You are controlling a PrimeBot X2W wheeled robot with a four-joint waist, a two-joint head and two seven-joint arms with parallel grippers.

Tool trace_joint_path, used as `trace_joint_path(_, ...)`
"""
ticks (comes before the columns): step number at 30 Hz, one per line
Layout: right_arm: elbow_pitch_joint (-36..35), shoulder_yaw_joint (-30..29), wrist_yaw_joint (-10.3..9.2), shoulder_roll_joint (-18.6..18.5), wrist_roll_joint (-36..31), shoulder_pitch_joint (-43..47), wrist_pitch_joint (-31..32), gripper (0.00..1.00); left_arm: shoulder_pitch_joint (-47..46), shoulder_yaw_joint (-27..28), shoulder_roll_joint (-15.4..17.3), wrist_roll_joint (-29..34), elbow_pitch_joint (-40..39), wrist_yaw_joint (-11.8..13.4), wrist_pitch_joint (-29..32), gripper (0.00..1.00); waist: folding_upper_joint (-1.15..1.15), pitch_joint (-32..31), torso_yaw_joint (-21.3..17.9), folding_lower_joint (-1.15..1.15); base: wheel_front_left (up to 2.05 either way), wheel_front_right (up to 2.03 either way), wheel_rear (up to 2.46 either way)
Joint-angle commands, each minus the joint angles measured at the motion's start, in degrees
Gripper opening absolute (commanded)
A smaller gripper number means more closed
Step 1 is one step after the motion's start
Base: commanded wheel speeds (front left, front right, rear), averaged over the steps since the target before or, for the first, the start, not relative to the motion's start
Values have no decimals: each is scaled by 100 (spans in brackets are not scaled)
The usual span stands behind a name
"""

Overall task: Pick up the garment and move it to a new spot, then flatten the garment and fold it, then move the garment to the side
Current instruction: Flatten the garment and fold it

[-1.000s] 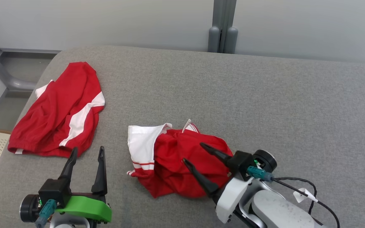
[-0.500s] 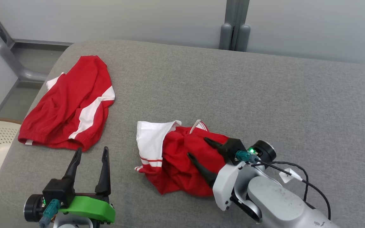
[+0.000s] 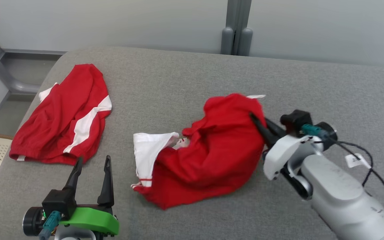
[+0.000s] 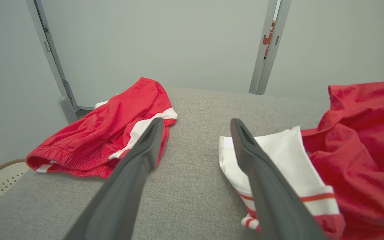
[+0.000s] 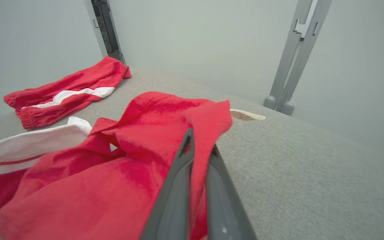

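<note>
Your right tool [image 3: 256,119] is clenched tight on a red fold of the crumpled red cloth garment with the white band [image 3: 208,156]. It pinches the far right edge, so that part is pulled up and to the right while the rest lies on the grey cloth-covered counter [image 3: 178,73]. The white band sits at the near left end. I think you hold an edge, not the middle, so the garment can open out in its new spot. Your left tool [image 3: 92,160] is spread wide with nothing in it, low on the left, ready to help flatten. A second red garment with a white stripe [image 3: 65,116] lies well apart at the far left, so the middle gives you room.
</note>
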Motion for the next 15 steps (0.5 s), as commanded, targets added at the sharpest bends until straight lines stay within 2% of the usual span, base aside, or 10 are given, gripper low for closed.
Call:
trace_joint_path(1,-109,-211,-10,-106,-5,65,-43,0,80,11,0,48,-11,11,-3,100,0,-34,-114,0,0,0,0)
trace_joint_path(8,-797,-1700,-10,-636,-224,995,-42,0,108,-23,-9,45,-11,5,-3,100,0,-51,-260,0,0,0,0)
trace_joint_path(13,-883,-2434,-10,-625,-373,1884,-43,0,129,-37,-13,42,-10,-3,-3,100,0,-44,-291,0,0,0,0)
trace_joint_path(14,-909,-2516,-9,-598,-398,1991,-43,4,133,-37,-14,43,-6,-5,-3,100,0,-41,-298,0,0,0,0)
trace_joint_path(15,-949,-2620,-10,-565,-423,2101,-44,34,141,-25,-14,44,-6,-6,-3,100,0,-39,-314,0,0,0,0)
